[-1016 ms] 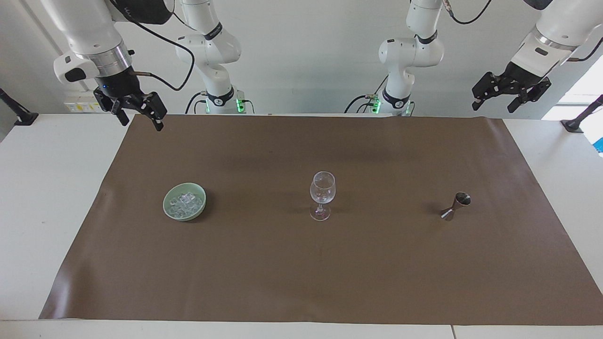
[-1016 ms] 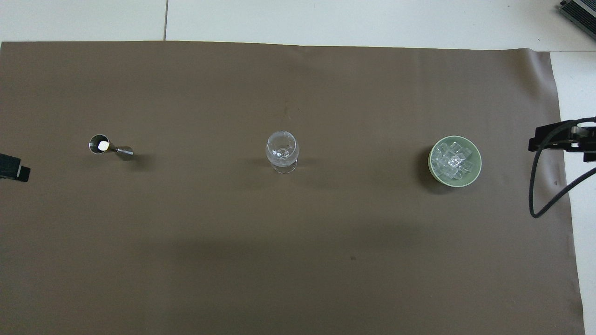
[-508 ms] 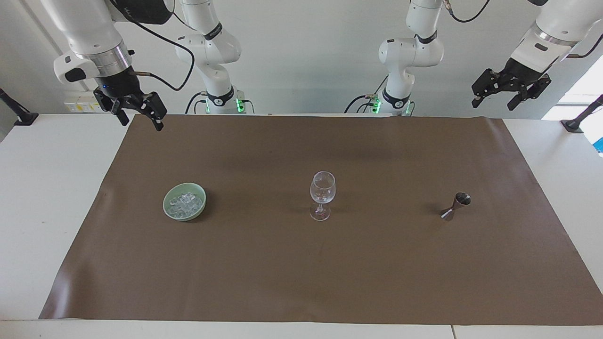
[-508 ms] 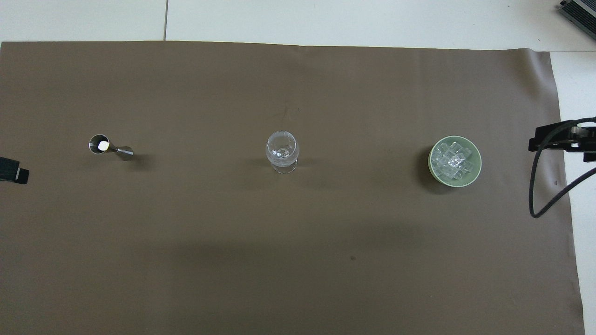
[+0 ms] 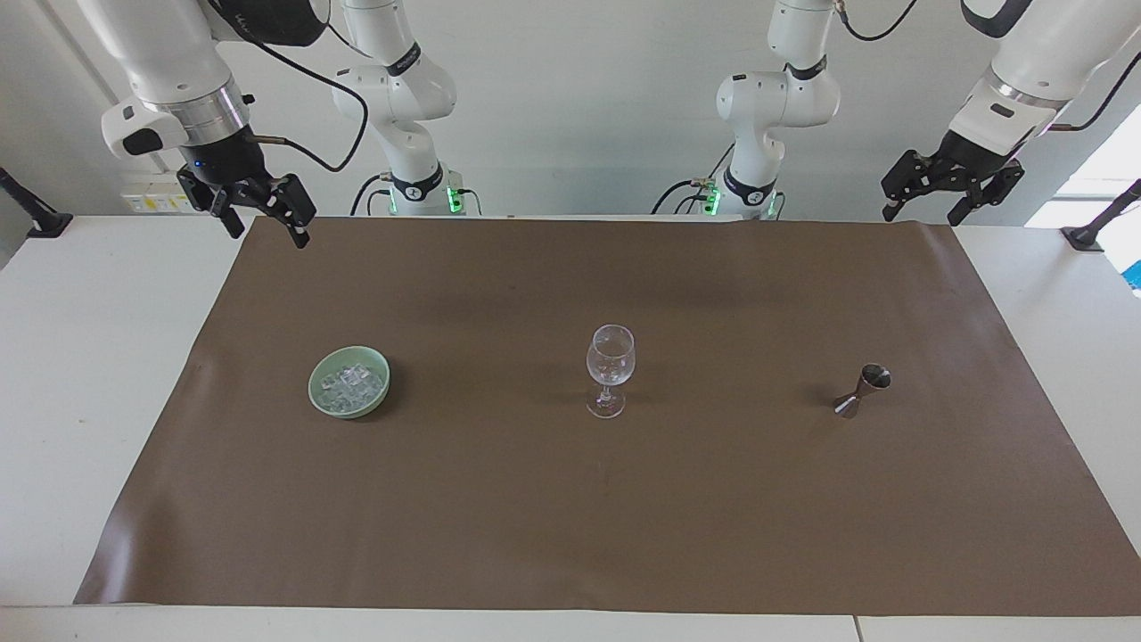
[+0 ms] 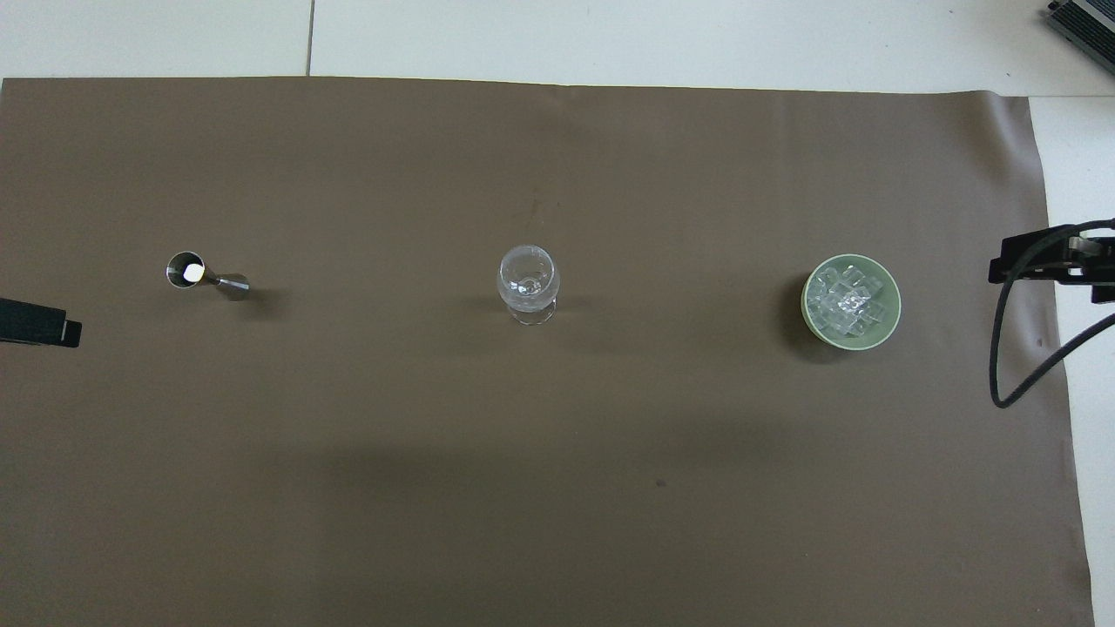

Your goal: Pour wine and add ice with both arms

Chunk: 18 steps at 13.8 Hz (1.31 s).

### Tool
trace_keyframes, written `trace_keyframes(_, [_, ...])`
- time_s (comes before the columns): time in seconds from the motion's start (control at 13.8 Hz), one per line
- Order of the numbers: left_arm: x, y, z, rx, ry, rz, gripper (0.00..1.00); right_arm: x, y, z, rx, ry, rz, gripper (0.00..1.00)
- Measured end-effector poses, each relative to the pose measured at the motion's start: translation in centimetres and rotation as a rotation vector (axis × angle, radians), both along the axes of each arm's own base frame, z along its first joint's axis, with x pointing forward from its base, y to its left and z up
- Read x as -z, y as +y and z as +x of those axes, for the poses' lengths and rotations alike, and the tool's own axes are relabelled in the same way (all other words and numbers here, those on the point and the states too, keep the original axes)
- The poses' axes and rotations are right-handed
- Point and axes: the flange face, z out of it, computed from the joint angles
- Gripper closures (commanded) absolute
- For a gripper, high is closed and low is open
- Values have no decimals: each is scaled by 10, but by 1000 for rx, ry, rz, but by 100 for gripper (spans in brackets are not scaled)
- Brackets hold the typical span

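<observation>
A clear wine glass (image 5: 611,361) stands upright at the middle of the brown mat, and also shows in the overhead view (image 6: 528,279). A green bowl (image 5: 314,383) toward the right arm's end holds several ice cubes (image 5: 352,385), also seen from above (image 6: 849,300). A steel jigger (image 5: 863,390) stands toward the left arm's end. My right gripper (image 5: 268,235) hangs open and empty over the mat's corner nearest the robots. My left gripper (image 5: 920,217) hangs open and empty over the mat's other near corner. One of its fingers (image 6: 39,322) shows in the overhead view.
The brown mat (image 5: 535,517) covers most of the white table. A black cable (image 6: 1002,366) loops from the right gripper's wrist above the mat's edge beside the bowl (image 6: 808,292). The jigger (image 6: 205,275) has a white glint in its cup.
My left gripper has come down a little. The right gripper, glass, bowl and jigger have not moved.
</observation>
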Motion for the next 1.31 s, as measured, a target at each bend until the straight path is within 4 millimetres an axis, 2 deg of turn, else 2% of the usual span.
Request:
trace_keyframes(0.51, [-8, -9, 1, 11, -26, -33, 0, 0, 0, 0, 0, 0, 0, 0])
trace_keyframes(0.8, [-16, -8, 6, 8, -45, -36, 0, 0, 0, 0, 0, 0, 0, 0])
trace_keyframes(1.31, [-21, -12, 36, 11, -37, -25, 0, 0, 0, 0, 0, 0, 0, 0])
